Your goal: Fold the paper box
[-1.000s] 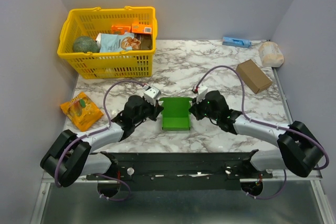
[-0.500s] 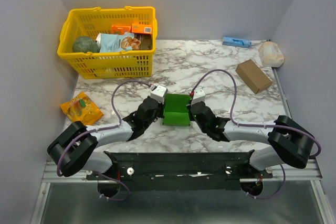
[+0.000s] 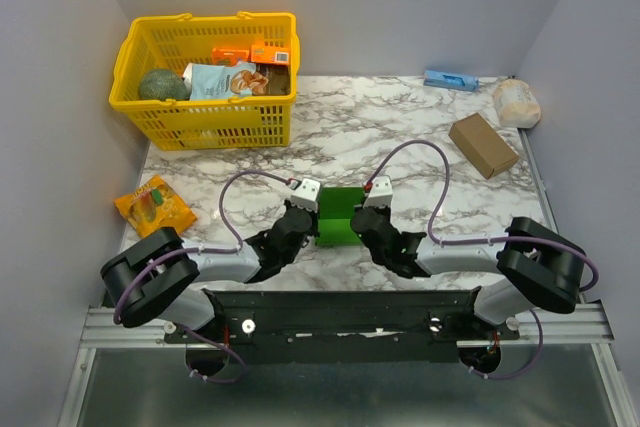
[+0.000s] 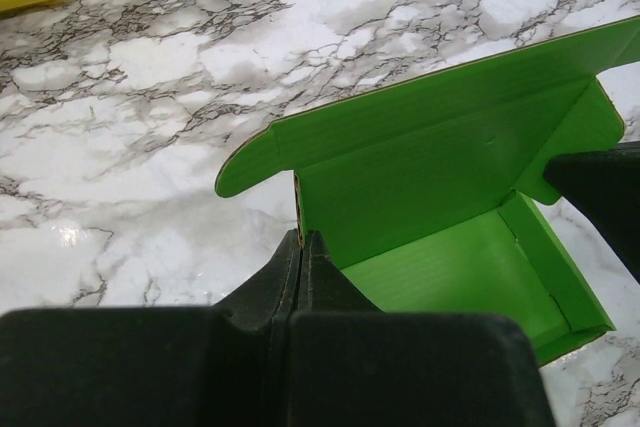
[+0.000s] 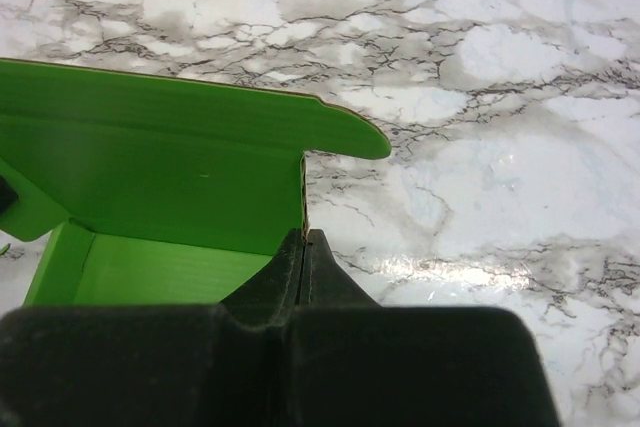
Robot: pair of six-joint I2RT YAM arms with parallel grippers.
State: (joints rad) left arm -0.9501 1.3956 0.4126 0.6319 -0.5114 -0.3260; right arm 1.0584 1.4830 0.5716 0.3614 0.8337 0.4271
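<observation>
The paper box (image 3: 338, 209) is bright green card, lying open on the marble between my two arms. In the left wrist view the paper box (image 4: 430, 177) has its back panel standing, a rounded flap at the top left and its floor at the lower right. My left gripper (image 4: 302, 239) is shut on the edge of its left side wall. In the right wrist view the paper box (image 5: 170, 167) fills the left half, and my right gripper (image 5: 304, 237) is shut on the edge of its right side wall. From above, the left gripper (image 3: 318, 222) and the right gripper (image 3: 358, 222) flank the box.
A yellow basket (image 3: 205, 117) with groceries stands at the back left. An orange packet (image 3: 155, 209) lies at the left edge. A brown cardboard box (image 3: 483, 144), a pale roll (image 3: 516, 102) and a small blue item (image 3: 450, 79) sit at the back right.
Both arms have swung inward and closer together. From above the box looks about the same shape and size as one second ago.
</observation>
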